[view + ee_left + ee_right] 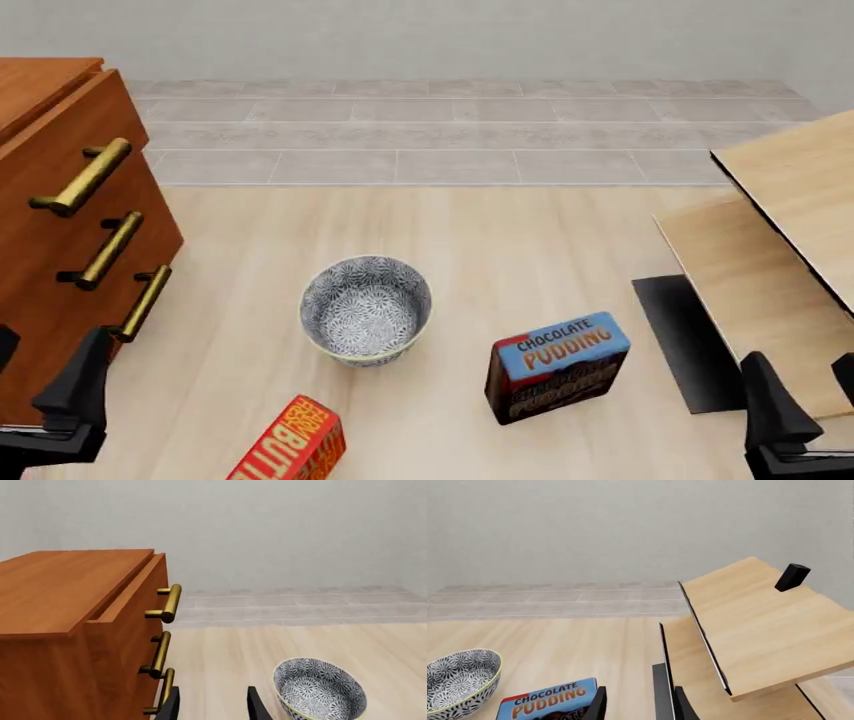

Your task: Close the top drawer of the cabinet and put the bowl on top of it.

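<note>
The top drawer (137,592) of the cabinet (67,630) stands pulled out a little, its front proud of the carcass, with its brass handle (83,178) running along the drawer front and facing the open floor; closing it looks to call for a push straight back into the cabinet. The left gripper (212,705), fingers parted and empty, sits low just beside the cabinet's near corner, below the drawer, so it seems the nearer arm. The right gripper (637,706), also parted and empty, is well apart by the pale furniture (801,190). The bowl (364,306) rests upright mid-floor between both arms, the pudding box (555,367) beside it
</note>
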Robot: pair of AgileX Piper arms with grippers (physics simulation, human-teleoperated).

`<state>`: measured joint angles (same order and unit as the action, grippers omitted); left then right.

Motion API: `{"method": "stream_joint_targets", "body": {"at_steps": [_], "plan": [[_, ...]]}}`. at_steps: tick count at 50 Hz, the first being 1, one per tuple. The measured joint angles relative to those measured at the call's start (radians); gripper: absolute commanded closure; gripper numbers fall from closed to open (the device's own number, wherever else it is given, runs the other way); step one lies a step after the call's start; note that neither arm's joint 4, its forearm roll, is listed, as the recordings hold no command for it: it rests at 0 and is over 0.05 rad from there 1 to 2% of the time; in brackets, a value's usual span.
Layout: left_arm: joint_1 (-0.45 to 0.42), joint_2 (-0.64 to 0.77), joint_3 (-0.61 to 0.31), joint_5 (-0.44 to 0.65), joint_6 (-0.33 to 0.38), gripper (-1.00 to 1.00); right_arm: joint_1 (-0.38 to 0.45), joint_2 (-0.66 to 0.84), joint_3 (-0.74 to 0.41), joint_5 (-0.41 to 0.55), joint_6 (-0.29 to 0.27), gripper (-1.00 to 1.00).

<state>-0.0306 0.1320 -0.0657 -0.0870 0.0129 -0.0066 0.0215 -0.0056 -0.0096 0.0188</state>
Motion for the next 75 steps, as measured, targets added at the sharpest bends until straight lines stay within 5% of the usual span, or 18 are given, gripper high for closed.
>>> {"method": "stream_joint_targets", "body": {"at_steps": [44,75], "plan": [[0.010,0.606,-0.139,-0.469,-0.004,-1.00,-0.001,0.003,0.002,-0.004,0.004,-1.00],[0.025,0.851,-0.243,-0.614,0.012,-1.00,-0.012,-0.006,0.001,0.003,0.013,-1.00]]}}
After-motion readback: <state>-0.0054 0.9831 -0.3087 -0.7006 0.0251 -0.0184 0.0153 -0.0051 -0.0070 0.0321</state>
